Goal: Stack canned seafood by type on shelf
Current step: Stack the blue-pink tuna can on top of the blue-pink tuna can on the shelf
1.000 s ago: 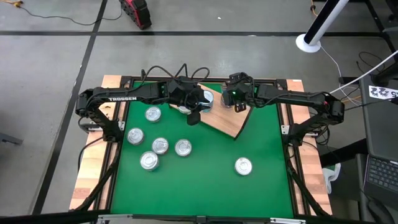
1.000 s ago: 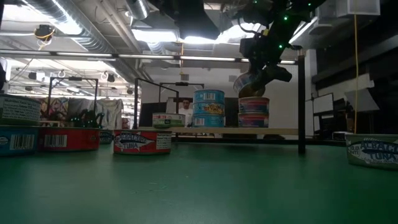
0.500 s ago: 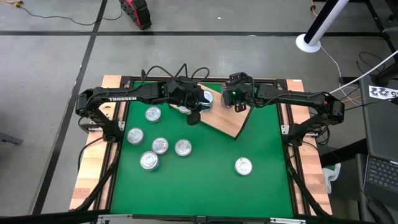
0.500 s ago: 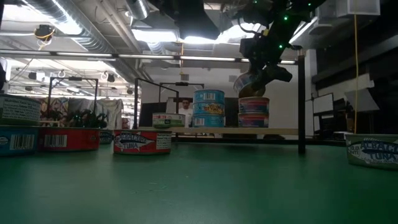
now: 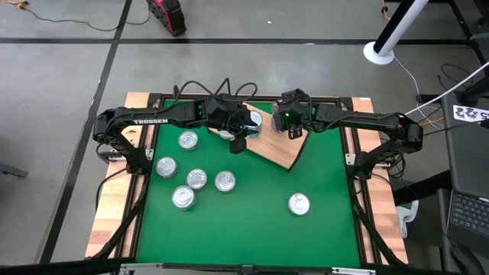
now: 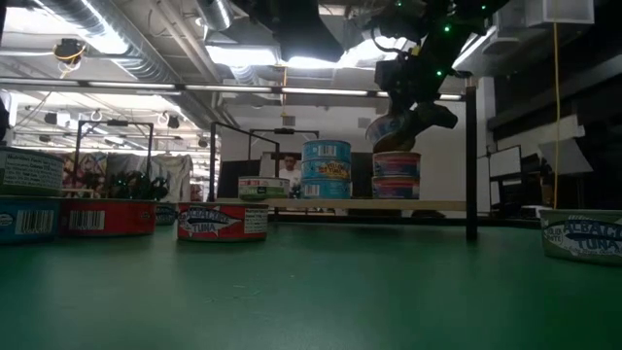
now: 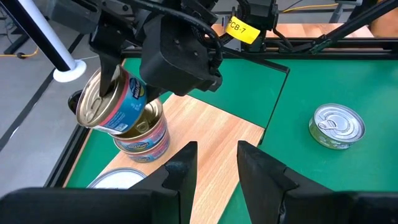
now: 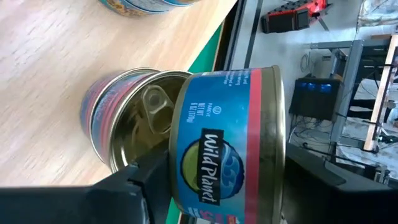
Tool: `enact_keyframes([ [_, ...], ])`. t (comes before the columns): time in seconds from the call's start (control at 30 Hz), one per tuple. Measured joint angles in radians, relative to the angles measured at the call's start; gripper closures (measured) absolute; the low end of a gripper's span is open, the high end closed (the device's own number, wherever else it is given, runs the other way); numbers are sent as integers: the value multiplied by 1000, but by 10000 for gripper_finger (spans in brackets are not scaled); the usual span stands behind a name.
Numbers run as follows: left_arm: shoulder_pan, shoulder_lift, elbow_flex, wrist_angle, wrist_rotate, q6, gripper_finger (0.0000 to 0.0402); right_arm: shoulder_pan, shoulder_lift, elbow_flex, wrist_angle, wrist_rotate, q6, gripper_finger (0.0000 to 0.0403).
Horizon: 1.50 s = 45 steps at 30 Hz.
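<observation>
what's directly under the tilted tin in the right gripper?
A gold-lidded stack of two pink-banded tins on the shelf, below the held tin in the right gripper. Part of its top lid is covered.

Light came from ceiling fixtures (image 6: 243, 53), bright and blown out in the low view, leaving the arms and stacked tins (image 6: 397, 163) there as dim, backlit shapes. The green mat (image 5: 252, 206) from above was evenly lit with soft, short shadows. Glare sat on the silver lids (image 5: 299, 203). Both wrist views were sharp on the tins, their near fingers (image 7: 186, 168) dark and blurred.
</observation>
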Motion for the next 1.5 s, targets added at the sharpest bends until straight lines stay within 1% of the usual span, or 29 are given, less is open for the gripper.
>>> enact_keyframes([
  [0.47, 0, 0, 0, 0, 0, 0, 293, 7, -8, 2, -67, -13, -1, 168],
  [0.6, 0, 0, 0, 0, 0, -1, 293, 6, -8, 28, -108, -60, -1, 168],
  [0.8, -1, 0, 0, 0, 0, -5, 293, 6, -7, 48, -114, -115, 8, 168],
  [1.27, -2, 0, 0, 0, 0, -6, 292, 6, -7, 48, -116, -107, 10, 168],
  [1.37, -2, 0, 0, 0, 0, -7, 292, 6, -7, 48, -114, -106, 33, 168],
  [1.5, -2, 0, 0, 0, 0, -8, 292, 6, -6, 48, -115, -74, 43, 168],
])
